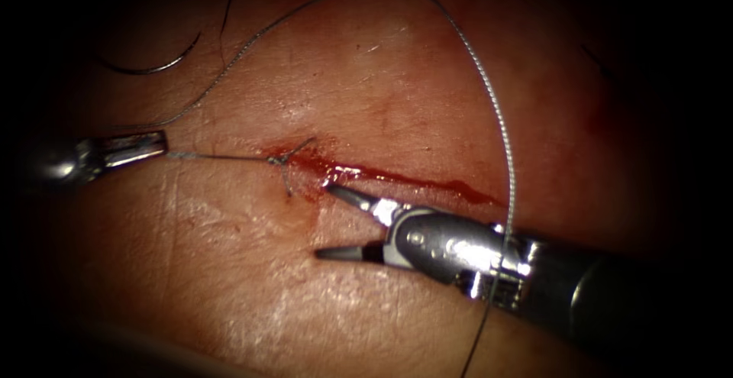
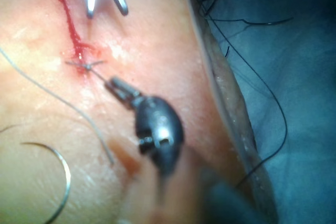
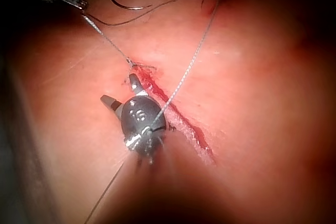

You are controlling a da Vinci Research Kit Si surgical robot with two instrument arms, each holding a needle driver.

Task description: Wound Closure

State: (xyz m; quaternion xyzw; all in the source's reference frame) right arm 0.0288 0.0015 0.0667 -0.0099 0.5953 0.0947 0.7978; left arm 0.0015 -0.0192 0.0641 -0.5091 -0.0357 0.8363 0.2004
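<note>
The left tool (image 1: 141,147) is keeping its fingers closed on the thread (image 1: 221,156), gripping a short taut strand that is running straight right to a knot (image 1: 279,159) at the left end of the cut (image 1: 405,178). In the left wrist view the same tool (image 2: 116,85) is pinching the strand just beside the knot (image 2: 84,65). The right tool (image 1: 343,221) is holding its fingers wide apart and gripping nothing; its far finger (image 1: 353,198) is lying at the near edge of the cut, its tip close to the red fluid (image 1: 347,172), and its near finger (image 1: 340,253) is resting over the tissue (image 1: 229,271) on the near side. In the right wrist view this tool (image 3: 122,92) is also spreading its fingers beside the cut (image 3: 178,119).

From the left tool a second length of thread is climbing to the far left, arching across the far tissue and coming down on the right, where it is crossing over the right tool's wrist and trailing off toward the near edge.

The needle (image 1: 156,61) is lying free on the tissue at the far left, well apart from the cut and from both tools, not in the tissue. The left wrist view is showing the needle (image 2: 60,177) as an open curve on the surface.
</note>
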